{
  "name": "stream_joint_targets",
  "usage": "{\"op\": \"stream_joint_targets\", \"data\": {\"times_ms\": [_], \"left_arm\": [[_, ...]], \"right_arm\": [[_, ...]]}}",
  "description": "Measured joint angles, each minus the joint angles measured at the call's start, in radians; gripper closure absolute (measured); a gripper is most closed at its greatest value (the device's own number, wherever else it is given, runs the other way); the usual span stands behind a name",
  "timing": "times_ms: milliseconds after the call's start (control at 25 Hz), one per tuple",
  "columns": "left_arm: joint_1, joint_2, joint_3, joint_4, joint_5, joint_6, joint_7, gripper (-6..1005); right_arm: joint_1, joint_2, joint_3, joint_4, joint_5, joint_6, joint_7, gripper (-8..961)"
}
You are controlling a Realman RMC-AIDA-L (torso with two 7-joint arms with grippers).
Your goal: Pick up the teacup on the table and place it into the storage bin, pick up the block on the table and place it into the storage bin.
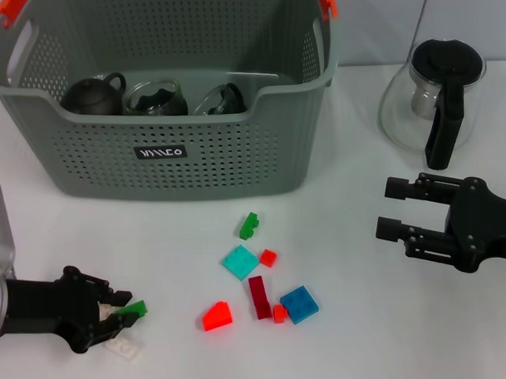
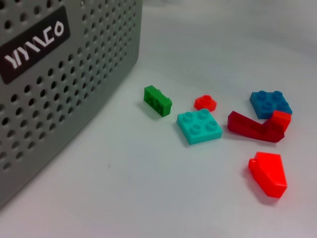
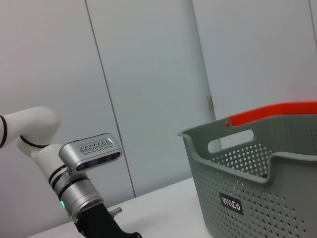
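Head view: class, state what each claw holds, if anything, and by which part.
The left claw pinches a small green block by one end. The right claw is open, holding nothing.

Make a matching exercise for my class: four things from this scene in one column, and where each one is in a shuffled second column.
1. black teapot
2. glass carafe
3. small green block
4. turquoise block

a. between the left gripper's fingertips
b. lying loose on the table
c. inside the storage bin
d. on the table beyond the right gripper

Pairs: 1-c, 2-d, 3-a, 4-b
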Motion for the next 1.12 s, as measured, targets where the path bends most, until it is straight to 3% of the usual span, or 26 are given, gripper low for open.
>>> {"op": "stream_joint_targets", "data": {"times_ms": [1120], "left_arm": [[-0.022, 0.004, 0.014, 0.002, 0.032, -0.012, -0.070, 821]], "right_arm": [[-0.001, -0.002, 0.000, -0.003, 0.000, 0.000, 0.000, 280]]}}
